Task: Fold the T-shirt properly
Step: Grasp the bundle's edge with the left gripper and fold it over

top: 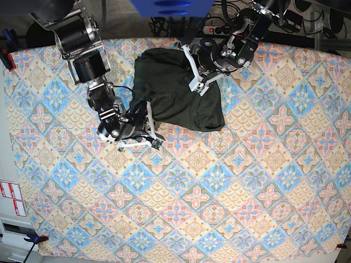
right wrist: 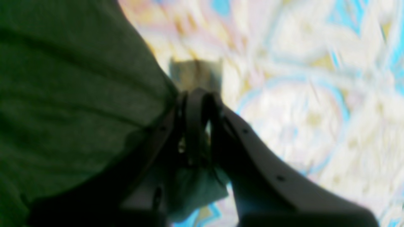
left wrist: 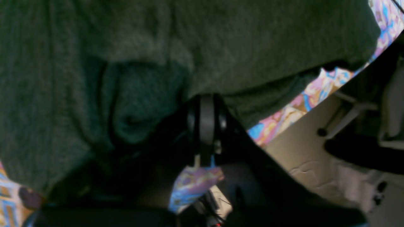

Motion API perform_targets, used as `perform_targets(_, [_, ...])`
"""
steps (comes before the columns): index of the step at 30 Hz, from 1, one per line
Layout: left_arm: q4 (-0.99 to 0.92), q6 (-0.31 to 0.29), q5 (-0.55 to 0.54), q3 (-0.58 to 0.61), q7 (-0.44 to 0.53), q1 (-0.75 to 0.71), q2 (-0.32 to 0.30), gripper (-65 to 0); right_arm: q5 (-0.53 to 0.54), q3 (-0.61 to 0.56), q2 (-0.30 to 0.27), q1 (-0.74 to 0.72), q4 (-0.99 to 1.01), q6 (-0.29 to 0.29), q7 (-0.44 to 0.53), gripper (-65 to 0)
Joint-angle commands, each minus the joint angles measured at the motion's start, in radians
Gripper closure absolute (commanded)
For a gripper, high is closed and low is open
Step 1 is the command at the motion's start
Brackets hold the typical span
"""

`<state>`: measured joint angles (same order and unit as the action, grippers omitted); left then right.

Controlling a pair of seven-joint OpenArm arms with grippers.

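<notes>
The T-shirt (top: 175, 93) is a dark olive-green knit bundle, crumpled on the far middle of the patterned table. My left gripper (top: 198, 86) sits at its upper right part. In the left wrist view that gripper (left wrist: 206, 102) is shut, its tips buried under a fold of the T-shirt (left wrist: 221, 47). My right gripper (top: 145, 115) reaches the shirt's lower left edge from the left. Seen from the right wrist, that gripper (right wrist: 197, 96) is pinched on a strip of the T-shirt (right wrist: 63, 94), which drapes over its left side and hangs between the fingers.
A colourful tiled tablecloth (top: 219, 192) covers the whole table. Cables and a power strip (top: 216, 30) lie behind the far edge. A red clamp (top: 6, 59) grips the left edge. The table edge and floor (left wrist: 315, 157) show in the left wrist view.
</notes>
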<state>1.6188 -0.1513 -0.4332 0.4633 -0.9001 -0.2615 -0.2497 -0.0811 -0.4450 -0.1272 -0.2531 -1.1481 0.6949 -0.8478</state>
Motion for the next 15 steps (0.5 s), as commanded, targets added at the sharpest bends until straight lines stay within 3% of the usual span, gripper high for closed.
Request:
perform_targets(1, [0.013,0.008,0.035,-0.002,0.006,0.014,-0.006,0.0,-0.016,0.002,-0.018,0.010,-0.036,0.003,-0.043,-4.2])
perform_targets(6, [-0.016,0.008,0.075,-0.002,0.005,0.074,-0.004,0.0,-0.016,0.002,-0.071,0.099,-0.169,0.003,-0.089,-4.2])
perform_targets(15, [-0.045,0.008,0.076,0.002,0.002,0.199,-0.003,0.0,-0.015,0.002,-0.110,0.217,-0.344,0.003,-0.133,-4.2])
